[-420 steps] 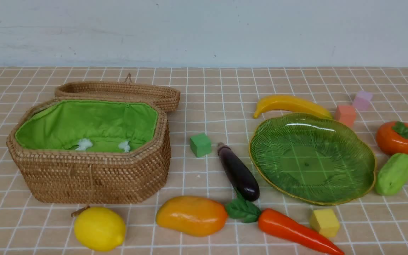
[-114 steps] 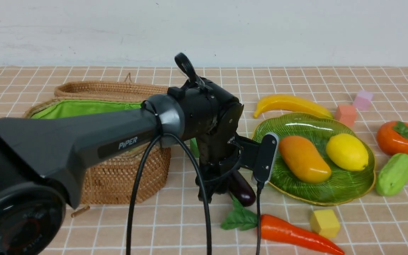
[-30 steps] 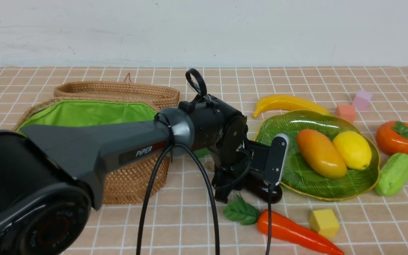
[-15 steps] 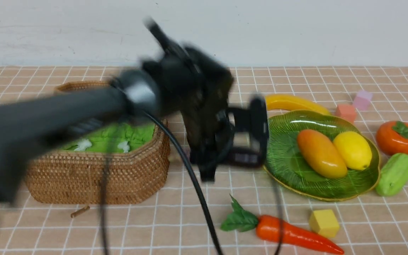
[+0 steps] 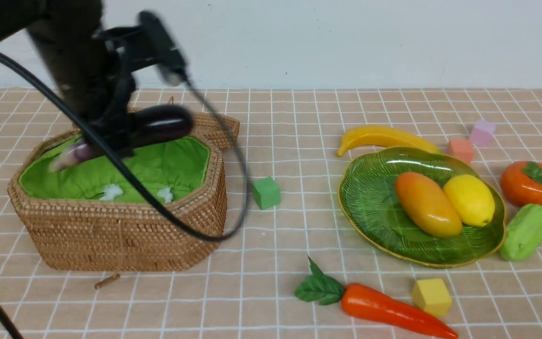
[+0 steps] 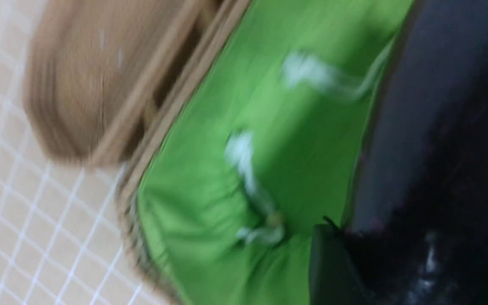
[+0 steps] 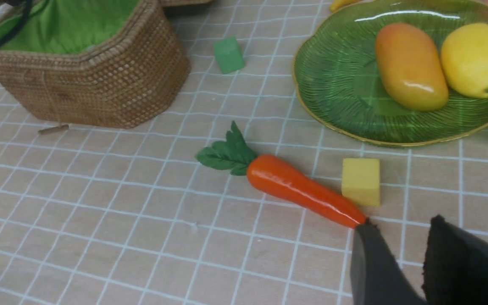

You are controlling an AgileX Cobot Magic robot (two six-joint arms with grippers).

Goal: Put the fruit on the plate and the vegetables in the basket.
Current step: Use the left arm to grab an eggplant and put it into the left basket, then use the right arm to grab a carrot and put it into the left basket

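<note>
Now, right jaws stand parted and empty high above the bench; mango (image 5: 427, 203) and lemon (image 5: 469, 200) lie on the plate (image 5: 370, 207); farther back, left jaws grip the eggplant (image 5: 158, 123) above the open basket (image 5: 125, 235).

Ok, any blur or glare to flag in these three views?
Front view: the left gripper and the eggplant it holds over the basket are motion-smeared; the rest is sharp, with glare streaks on the plate. Left wrist view: blurred throughout, but green lining and white tassels legible. Right wrist view: sharp, small highlights on mango and carrot.
</note>
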